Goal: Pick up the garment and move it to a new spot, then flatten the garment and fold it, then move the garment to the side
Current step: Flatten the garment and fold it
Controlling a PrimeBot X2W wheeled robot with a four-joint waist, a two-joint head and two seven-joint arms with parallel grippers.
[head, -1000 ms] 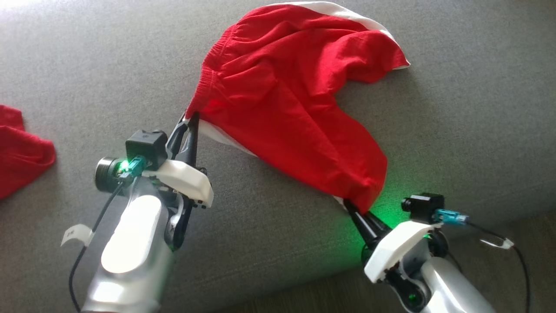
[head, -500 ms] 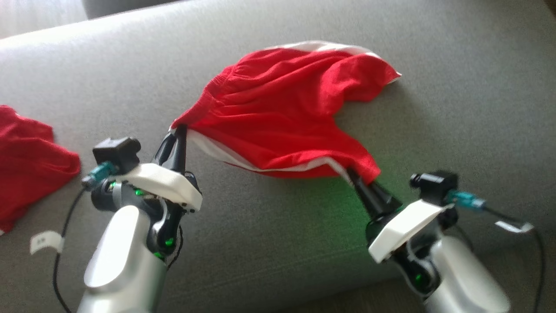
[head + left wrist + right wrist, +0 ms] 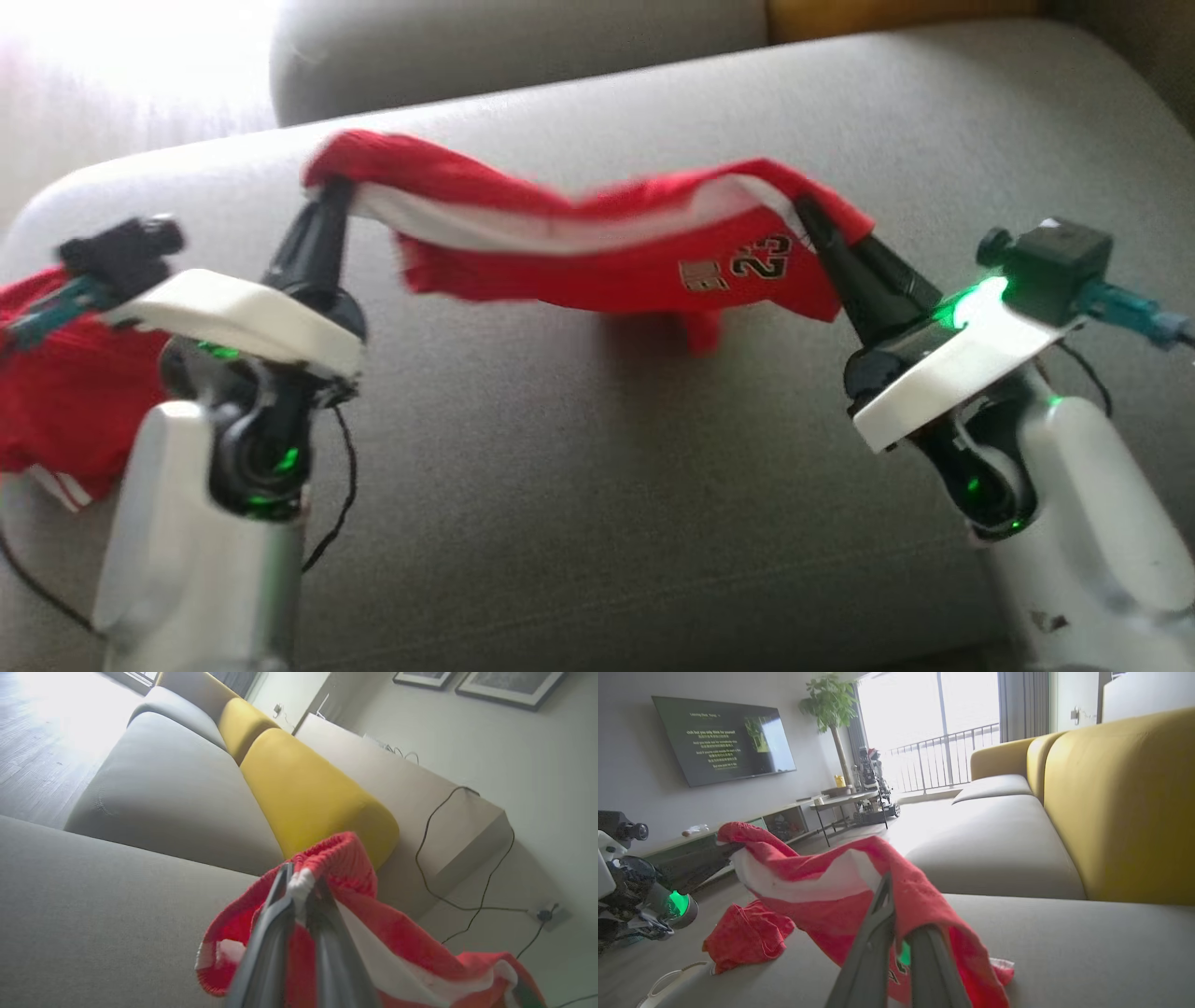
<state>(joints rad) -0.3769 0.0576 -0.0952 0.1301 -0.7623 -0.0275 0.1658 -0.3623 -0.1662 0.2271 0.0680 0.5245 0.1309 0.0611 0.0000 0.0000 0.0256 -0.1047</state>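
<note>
Left pincer (image 3: 329, 198) has its two long dark fingers squeezed tight on one end of the red garment (image 3: 597, 257). It bites the thick stretchy band there, next to a white strip. Right pincer (image 3: 810, 213) is squeezed tight on the other end, and red cloth flops over its tips.

The garment hangs between the two pincers, up above the grey sofa seat (image 3: 560, 485). It sags in the middle like a little hammock. I cannot tell if its lowest bit touches the seat. The cloth is soft and thin and bright red, with a wide white stripe along the top edge. On the side facing the head camera there are dark numbers and a small patch, too blurry to read well. A dark shadow lies on the seat under it.

The sofa seat is a fat, rounded cushion covered in rough woven grey cloth. Behind it sit plump yellow back cushions (image 3: 308, 788), smooth and round at the ends. Another red cloth (image 3: 56, 411) lies crumpled on the seat at the robot's left, with thin white stripes at its lower edge.
</note>
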